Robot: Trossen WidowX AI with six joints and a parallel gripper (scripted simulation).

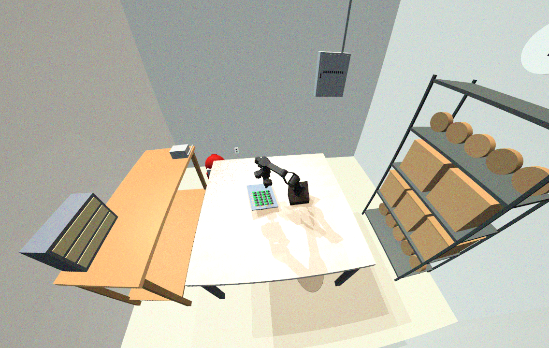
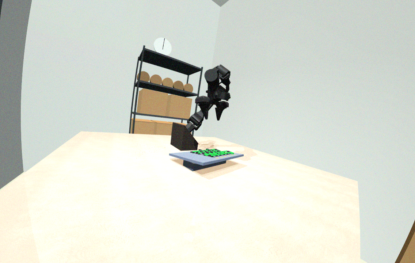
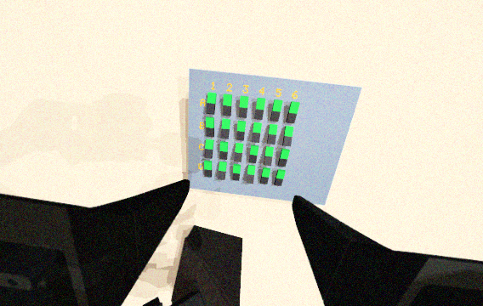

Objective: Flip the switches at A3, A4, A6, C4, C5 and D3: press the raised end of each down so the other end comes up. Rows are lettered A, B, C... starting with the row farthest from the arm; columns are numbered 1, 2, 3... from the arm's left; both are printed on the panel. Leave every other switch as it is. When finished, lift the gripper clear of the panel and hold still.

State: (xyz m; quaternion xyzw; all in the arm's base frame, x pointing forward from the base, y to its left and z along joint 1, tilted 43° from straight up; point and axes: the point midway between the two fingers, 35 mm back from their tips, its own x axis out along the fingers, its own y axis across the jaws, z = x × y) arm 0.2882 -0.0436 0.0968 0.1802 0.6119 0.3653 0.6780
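The blue-grey switch panel (image 1: 272, 206) (image 2: 182, 156) (image 3: 331, 127) stands on a dark base on the white table. In the wrist view its rows A to D and columns 1 to 6 show rocker switches, each green at the far half and dark at the near half. Among them are A3 (image 3: 243, 106), A4 (image 3: 260, 108), A6 (image 3: 292, 112), C4 (image 3: 253, 153), C5 (image 3: 269, 155) and D3 (image 3: 236, 172). Which end of each is raised is hard to tell. My gripper (image 2: 212, 118) (image 3: 241, 193) is open and empty, high above the panel, its fingers spread wide.
The arm's dark base (image 1: 298, 194) (image 2: 182, 137) (image 3: 213, 263) stands on the white table (image 1: 233, 251) (image 2: 137, 209) beside the panel's near side. A wooden bench (image 1: 138, 216) and a shelf rack (image 1: 462, 95) (image 2: 170, 62) stand away from the panel.
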